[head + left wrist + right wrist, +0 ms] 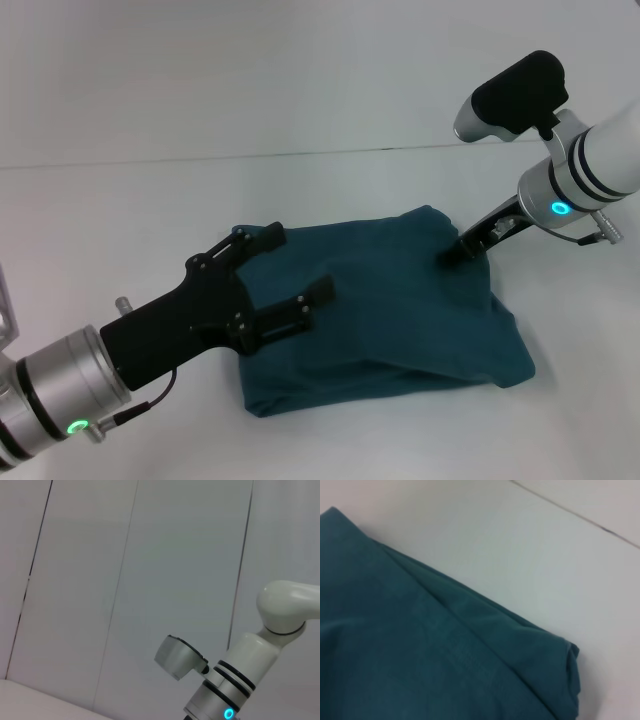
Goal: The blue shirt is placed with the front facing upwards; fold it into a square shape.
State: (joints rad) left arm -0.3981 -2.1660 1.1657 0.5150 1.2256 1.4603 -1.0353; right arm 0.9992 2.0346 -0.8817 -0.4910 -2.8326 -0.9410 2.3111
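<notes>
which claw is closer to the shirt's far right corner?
Right. The right claw is down on the shirt at that corner. The left claw is open at the shirt's left side, across the fabric from the corner.

Your left gripper (293, 272) is matte black on a silver wrist with a green ring light and thin black cable; your right gripper (452, 254) hangs off a white, black-banded wrist glowing blue
</notes>
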